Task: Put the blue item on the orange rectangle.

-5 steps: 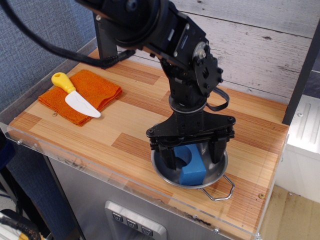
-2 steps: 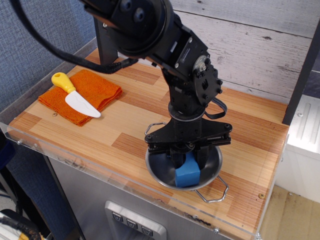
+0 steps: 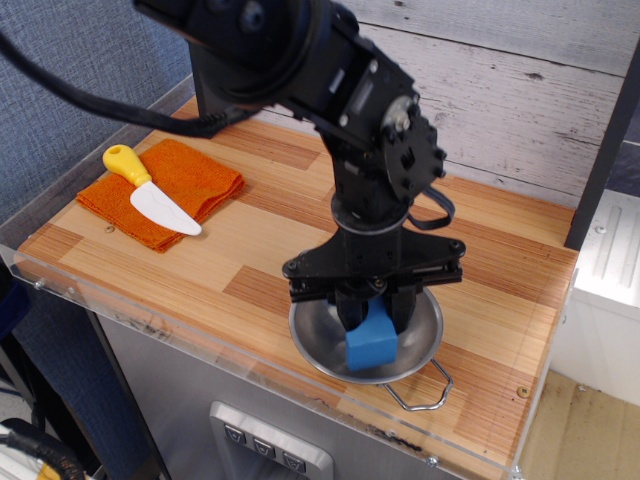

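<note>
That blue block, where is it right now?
The blue block sits inside the metal bowl near the front right of the wooden table, between the gripper's fingers, far from the orange towel at the back left.

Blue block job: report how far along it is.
Done: the gripper has reached into the metal bowl and its fingers sit closed against the blue block. In hand: the grasp itself; the block looks barely raised, if at all, and is within the bowl. Left: carry it across to the orange towel, where a toy knife lies, and set it down.
</note>
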